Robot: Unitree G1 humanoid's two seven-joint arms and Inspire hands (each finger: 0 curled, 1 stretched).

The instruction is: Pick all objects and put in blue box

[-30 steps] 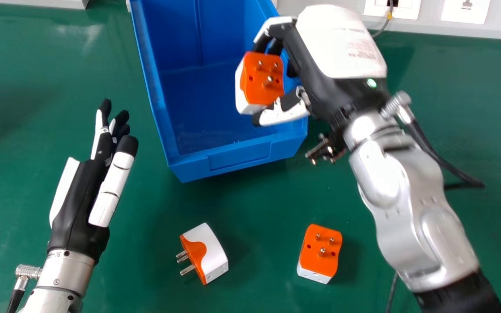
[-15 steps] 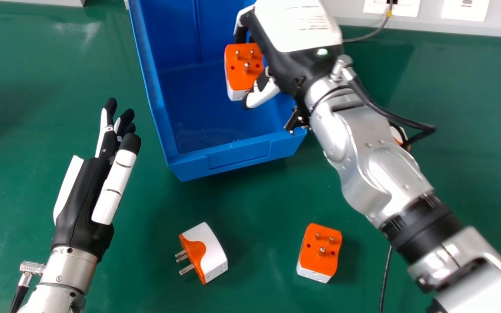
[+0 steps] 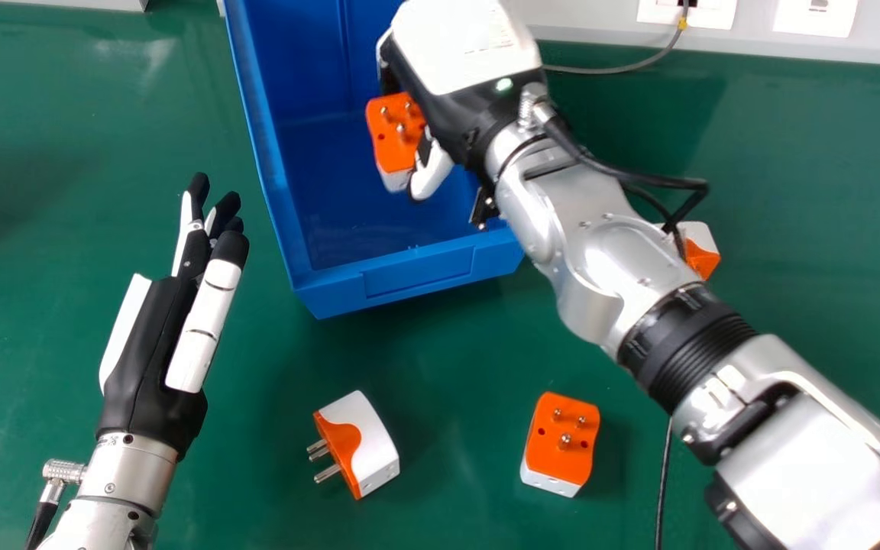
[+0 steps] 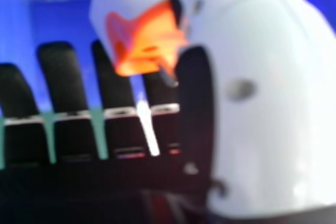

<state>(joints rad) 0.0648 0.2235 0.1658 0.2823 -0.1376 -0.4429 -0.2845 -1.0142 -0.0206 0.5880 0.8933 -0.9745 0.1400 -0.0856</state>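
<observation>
Head view, left of the blue box (image 3: 417, 276): the left hand (image 3: 151, 336) has its fingers straight, pointing away from the robot. On the robot's side of the box, the near-left adapter (image 3: 367, 443) points its pins left, its long axis slanting across them. Within the box's outline is the held adapter (image 3: 393, 145), pins facing up, long axis running roughly along the box. The right hand (image 3: 464, 46) pinches it between thumb and fingers. Nearer the robot than the box's right corner, the near-right adapter (image 3: 564, 443) has pins up, long axis toward the box. Right of the box, the far-right adapter (image 3: 701, 248) is partly covered by the forearm, its pins hidden.

In the right hand view the held adapter is blurred beside the thumb. The box's far end is cut off, and the right arm covers part of its interior; what lies there cannot be told.
</observation>
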